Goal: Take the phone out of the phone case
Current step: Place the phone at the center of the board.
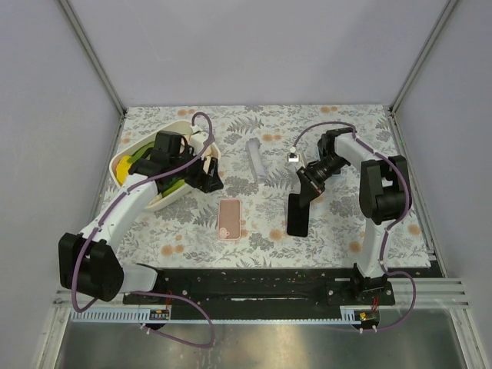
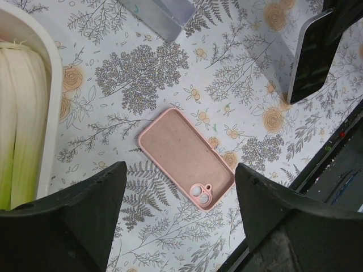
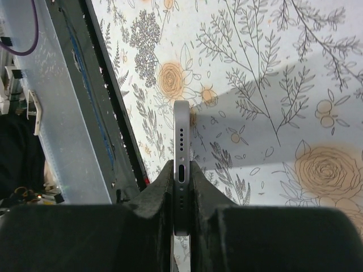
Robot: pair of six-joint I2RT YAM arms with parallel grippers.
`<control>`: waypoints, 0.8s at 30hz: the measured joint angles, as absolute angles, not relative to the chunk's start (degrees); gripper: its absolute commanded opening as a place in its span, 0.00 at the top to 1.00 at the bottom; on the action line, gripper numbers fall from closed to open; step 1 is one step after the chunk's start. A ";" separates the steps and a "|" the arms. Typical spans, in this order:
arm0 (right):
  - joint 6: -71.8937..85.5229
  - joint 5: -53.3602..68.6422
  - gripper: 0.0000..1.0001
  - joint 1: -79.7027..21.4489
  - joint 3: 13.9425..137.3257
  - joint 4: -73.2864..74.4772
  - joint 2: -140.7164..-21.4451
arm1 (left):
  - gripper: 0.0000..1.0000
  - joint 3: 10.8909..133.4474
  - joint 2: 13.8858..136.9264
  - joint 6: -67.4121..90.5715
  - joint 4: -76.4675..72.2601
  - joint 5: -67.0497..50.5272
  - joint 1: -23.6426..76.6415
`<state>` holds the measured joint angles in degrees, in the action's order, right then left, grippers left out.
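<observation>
The pink phone case (image 1: 230, 218) lies flat and empty on the floral table mat, inside facing up; it also shows in the left wrist view (image 2: 187, 158). The black phone (image 1: 298, 213) is out of the case, held up on end by my right gripper (image 1: 307, 183). In the right wrist view the fingers (image 3: 161, 190) are shut on the phone's silver edge (image 3: 181, 170). My left gripper (image 1: 201, 175) is open and empty, above the mat just left of and behind the case; its fingers (image 2: 85, 209) frame the case.
A white bowl (image 1: 123, 163) with green and yellow items sits at the left, under the left arm. A clear plastic piece (image 1: 254, 160) lies at the mat's middle back. A black rail runs along the near edge.
</observation>
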<state>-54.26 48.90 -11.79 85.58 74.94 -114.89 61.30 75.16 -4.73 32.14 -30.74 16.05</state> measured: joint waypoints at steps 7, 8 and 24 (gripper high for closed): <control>-55.35 48.49 0.82 -10.26 86.28 78.22 -117.51 | 0.18 63.29 75.22 -4.71 33.50 -30.79 16.25; -55.35 48.49 0.80 -10.15 86.37 78.50 -117.82 | 0.18 63.42 75.24 -4.71 33.50 -30.79 16.29; -50.59 43.75 0.66 -8.23 91.09 78.04 -122.67 | 0.16 63.72 76.01 -4.71 34.28 -31.16 17.17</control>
<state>-50.59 43.75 -8.23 91.09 78.04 -122.67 63.72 76.01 -4.71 34.28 -31.16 17.17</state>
